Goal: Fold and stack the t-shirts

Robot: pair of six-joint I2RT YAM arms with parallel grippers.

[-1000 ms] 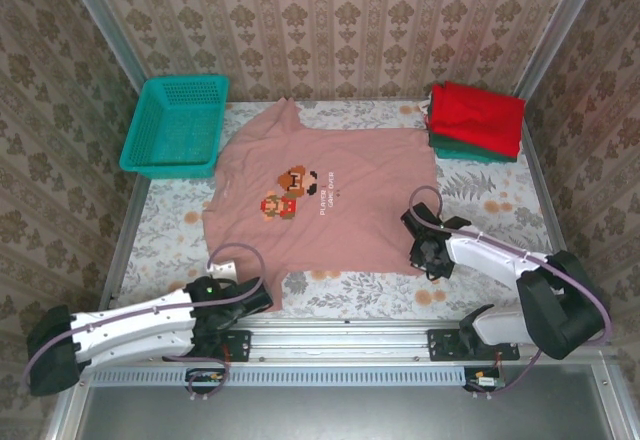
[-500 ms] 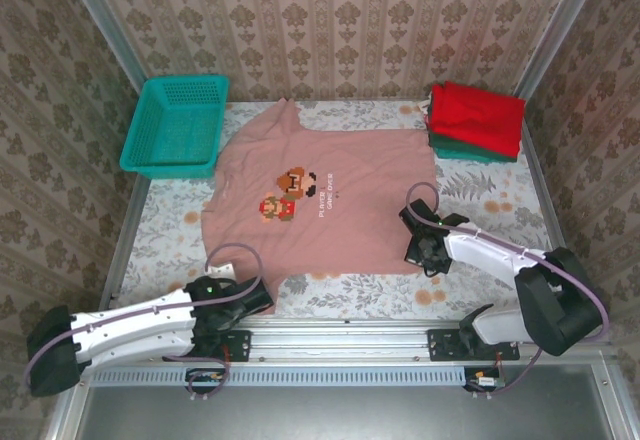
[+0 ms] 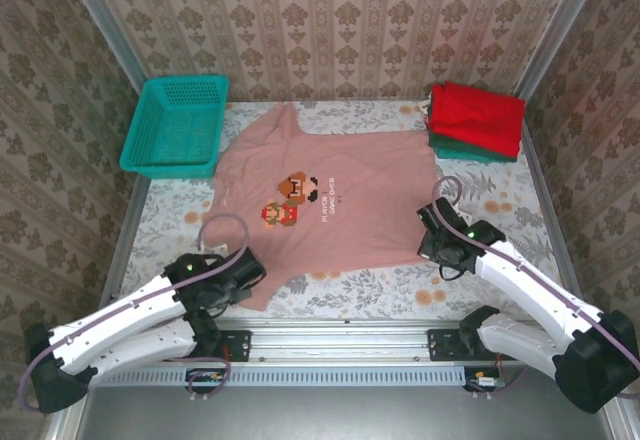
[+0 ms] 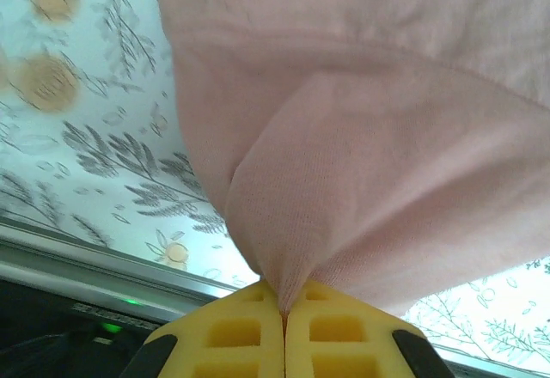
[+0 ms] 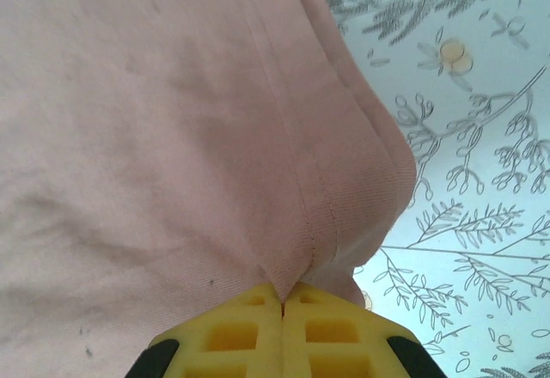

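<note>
The dusty-pink t-shirt with a pixel-art print lies spread on the floral table, print up. My left gripper is shut on its near-left sleeve end, and the cloth rises in a pinched fold from the yellow pads. My right gripper is shut on the near-right hem corner; the seamed hem bunches between its yellow pads. The sleeve end and the corner are lifted off the table. A folded red t-shirt lies on a dark green one at the back right.
A teal mesh basket stands at the back left. Metal rails run along the table's near edge and sides. Patterned walls close in the back and both sides.
Both grippers have lifted the near sleeve end and hem corner and moved away from the near edge. The left arm raised; the right gripper rose too. The shirt's near edge has drawn up.
</note>
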